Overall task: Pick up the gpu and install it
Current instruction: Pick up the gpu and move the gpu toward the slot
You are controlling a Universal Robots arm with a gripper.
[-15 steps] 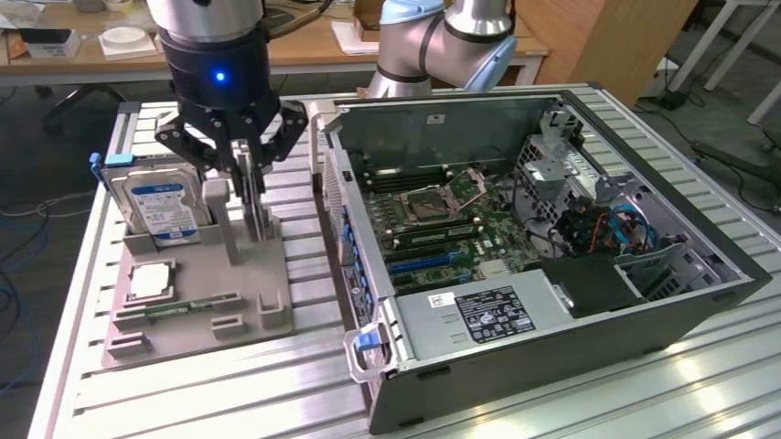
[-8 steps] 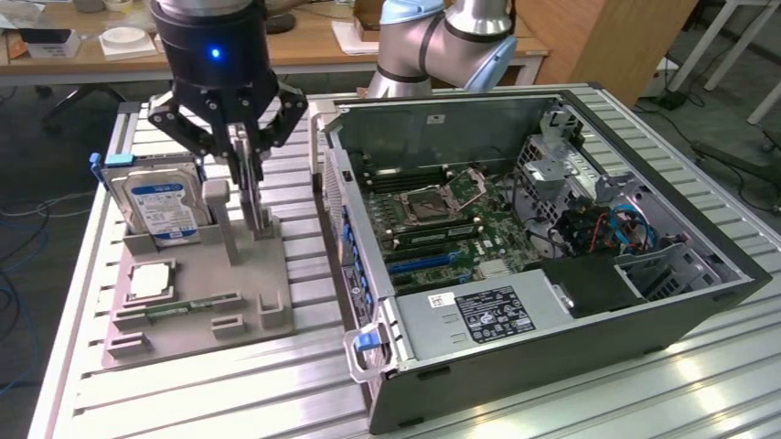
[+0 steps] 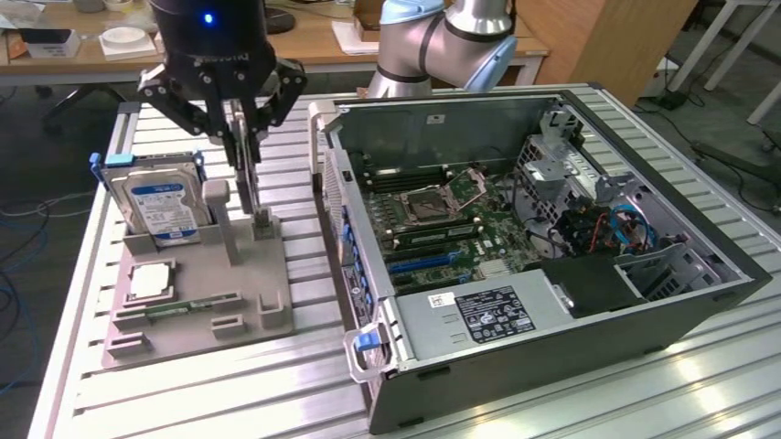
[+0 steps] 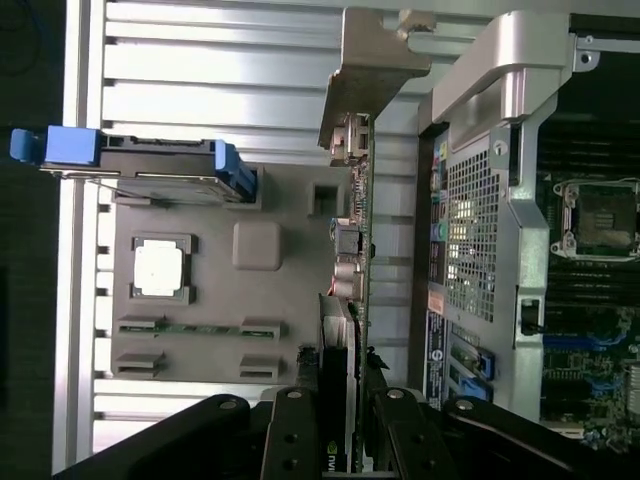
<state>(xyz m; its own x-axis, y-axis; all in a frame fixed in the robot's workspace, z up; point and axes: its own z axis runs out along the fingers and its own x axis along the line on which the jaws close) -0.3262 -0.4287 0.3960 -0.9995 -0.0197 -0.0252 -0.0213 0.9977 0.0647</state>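
- Slatted aluminium table [image 3: 183, 398] in a lab-type room, with desks in the far background. An open PC case [image 3: 683, 306] sits on the exterior view's right and a grey parts stand [image 3: 201, 279] on the exterior view's left.
- The stand has a hard drive [image 3: 159, 206] upright at its far side. A CPU [image 3: 149, 282] and a memory stick [image 3: 196, 305] lie flat on the near side.
- The gpu [image 3: 252, 197] hangs on edge above its slot on the side of the stand next to the case. Its bottom edge looks clear of the slot, so it's already lifted as far as I can tell.
- The gripper [image 3: 247, 146] is right above it, fingers [image 4: 292, 430] one on each side of the card's top edge. Looks clamped on the card to me.
- So this is the pick-up step. Install hasn't started, and the expansion slots on the motherboard [image 3: 427, 219] look bare.
- My guess is that getting it out called for a straight upward pull — any tilt and the card could have bound in the stand or clipped the case wall.
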